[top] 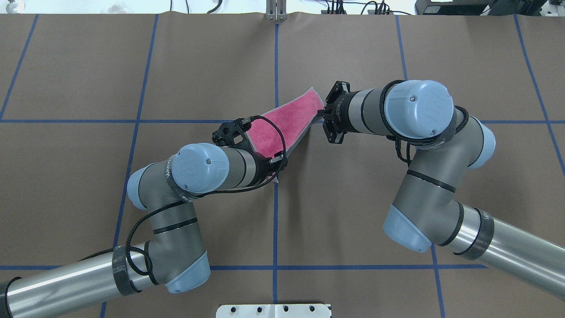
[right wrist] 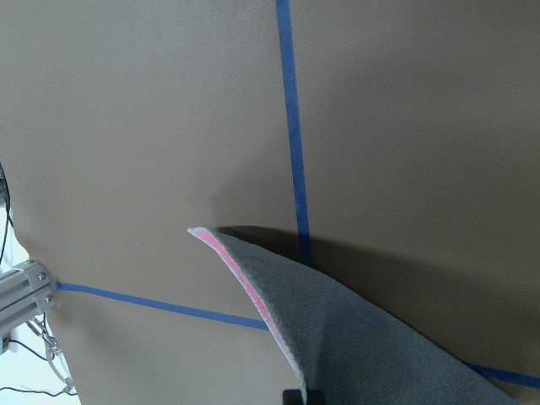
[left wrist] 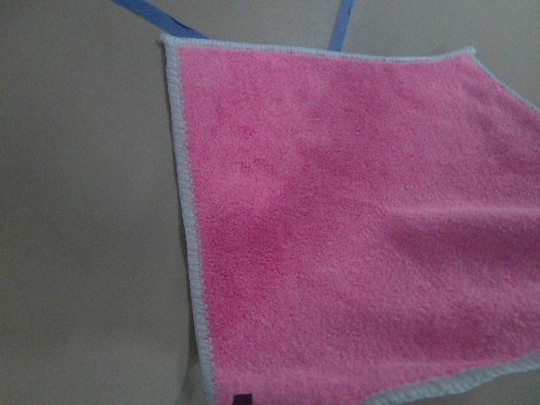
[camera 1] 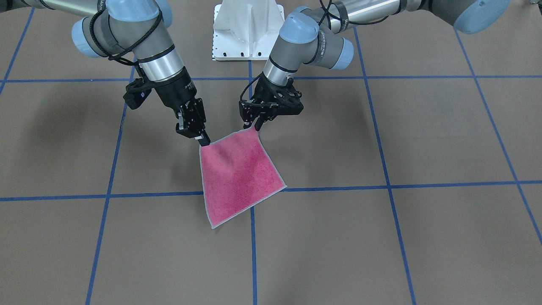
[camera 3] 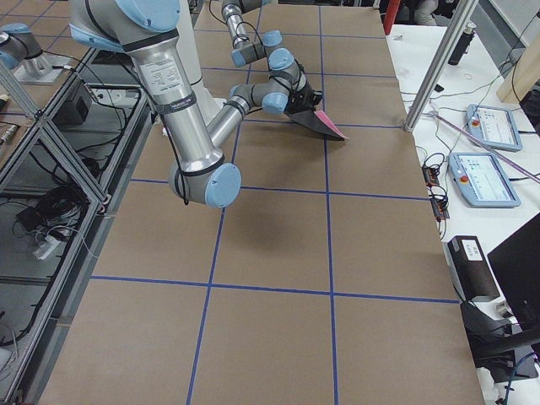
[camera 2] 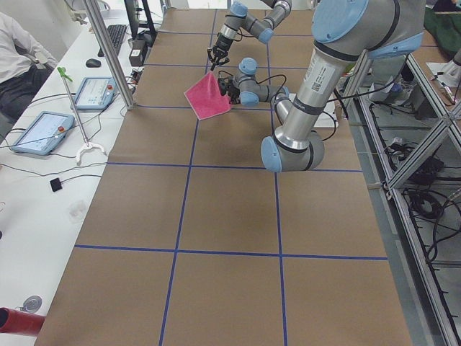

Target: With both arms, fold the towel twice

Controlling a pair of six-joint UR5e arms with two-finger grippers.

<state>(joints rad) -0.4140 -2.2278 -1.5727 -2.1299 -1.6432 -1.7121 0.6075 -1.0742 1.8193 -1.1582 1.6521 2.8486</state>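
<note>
Towel (camera 1: 241, 178) over blue tape (camera 1: 338, 187) | left fingers (camera 1: 257, 124) open around a corner, right fingers (camera 1: 204, 139) pinching another (apparently) | left arm (top: 203, 170) hides part

— What does the overhead view hide?
— The left arm (top: 212, 170) covers the towel's (top: 289, 121) lower-left corner and the tips of the left gripper (camera 1: 254, 126).
— And the wrist views?
— The towel runs off the right and bottom edges in the left one, and off the bottom edge in the right one. The right gripper (right wrist: 301, 396) is only a dark sliver there. In the side views the jaws are too small to judge.
</note>
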